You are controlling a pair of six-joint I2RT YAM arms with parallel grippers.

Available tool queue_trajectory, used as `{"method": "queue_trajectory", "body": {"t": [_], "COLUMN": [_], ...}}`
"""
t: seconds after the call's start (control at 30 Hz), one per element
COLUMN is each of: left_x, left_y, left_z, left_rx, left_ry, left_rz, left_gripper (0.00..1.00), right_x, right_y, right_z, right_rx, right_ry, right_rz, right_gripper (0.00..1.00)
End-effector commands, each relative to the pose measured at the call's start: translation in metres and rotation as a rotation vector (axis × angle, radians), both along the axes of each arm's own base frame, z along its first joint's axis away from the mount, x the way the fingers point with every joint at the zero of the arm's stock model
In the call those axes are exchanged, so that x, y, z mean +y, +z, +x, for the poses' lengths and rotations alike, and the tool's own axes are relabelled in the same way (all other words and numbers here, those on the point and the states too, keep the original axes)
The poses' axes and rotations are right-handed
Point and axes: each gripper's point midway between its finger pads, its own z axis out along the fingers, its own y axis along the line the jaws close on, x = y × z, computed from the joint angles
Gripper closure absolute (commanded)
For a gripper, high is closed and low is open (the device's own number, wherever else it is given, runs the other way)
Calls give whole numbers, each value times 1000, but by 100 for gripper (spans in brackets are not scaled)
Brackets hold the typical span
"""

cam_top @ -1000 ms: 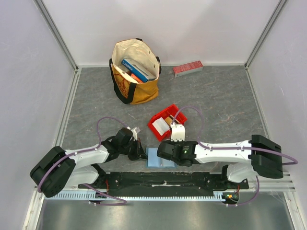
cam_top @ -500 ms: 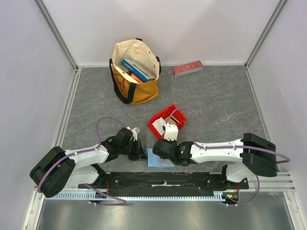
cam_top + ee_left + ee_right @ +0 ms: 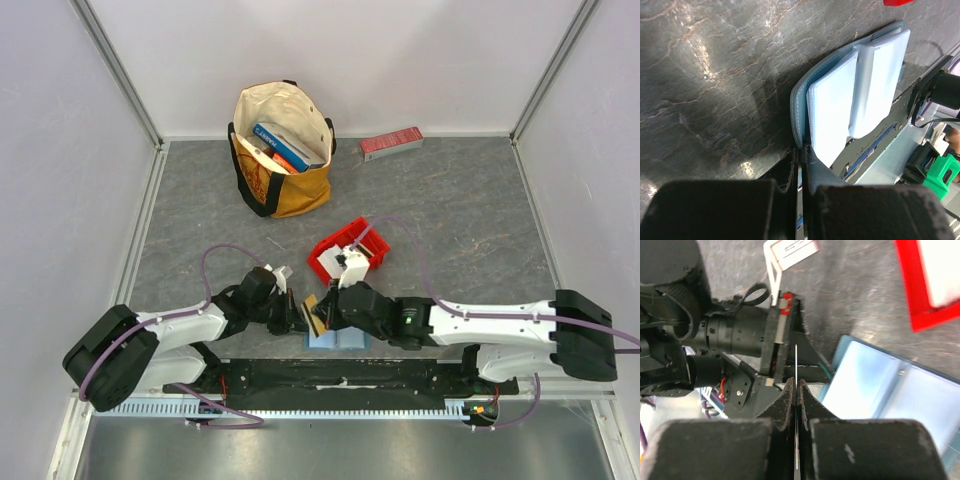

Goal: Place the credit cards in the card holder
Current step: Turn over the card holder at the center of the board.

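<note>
The card holder [image 3: 345, 338] lies opened out flat on the grey table [image 3: 470, 210], pale blue pockets facing up, right at the table's near edge between the two arms. At its left edge the left gripper [image 3: 801, 156] is clenched, the fingers pinching the teal cover where it meets the table. Just above that same left edge the right gripper [image 3: 796, 386] hangs with its jaws clamped on a tan card [image 3: 314, 311]; from the right wrist that card shows only edge-on, a thin pale line between the black fingers, poised over the gap between the holder's left page and the left gripper. The tan card is clear of the pockets, not yet in any slot. Just beyond the holder, further from the arms, sits the red bin [image 3: 932, 315] with white credit cards [image 3: 942, 270] lying inside it. Well beyond the holder, toward the back wall, a cream and mustard tote bag [image 3: 283, 150] stands open with books in it, and off to the bag's right a long red box [image 3: 391, 143] lies against the wall.
</note>
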Motion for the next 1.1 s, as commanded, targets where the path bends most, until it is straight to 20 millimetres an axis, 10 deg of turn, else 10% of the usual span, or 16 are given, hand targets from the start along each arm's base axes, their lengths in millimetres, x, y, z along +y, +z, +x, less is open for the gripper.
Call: {"method": "queue_trajectory", "body": {"t": [0.0, 0.13, 0.47, 1.07], "left_x": [8, 7, 6, 5], "left_y": [-12, -10, -8, -6], "left_z": [-3, -3, -2, 0], "left_rx": [8, 4, 5, 3], "left_ry": [10, 8, 4, 2], "left_rz": [43, 37, 34, 37], "left_gripper": [98, 98, 98, 98], "right_x": [-54, -94, -109, -96], "right_y": [-12, -32, -57, -93], "right_z": [19, 21, 16, 9], "right_rx": [-44, -10, 54, 106], "right_ry": [-192, -288, -317, -285], "right_rz": [-90, -221, -351, -419], "right_gripper": [100, 100, 100, 100]}}
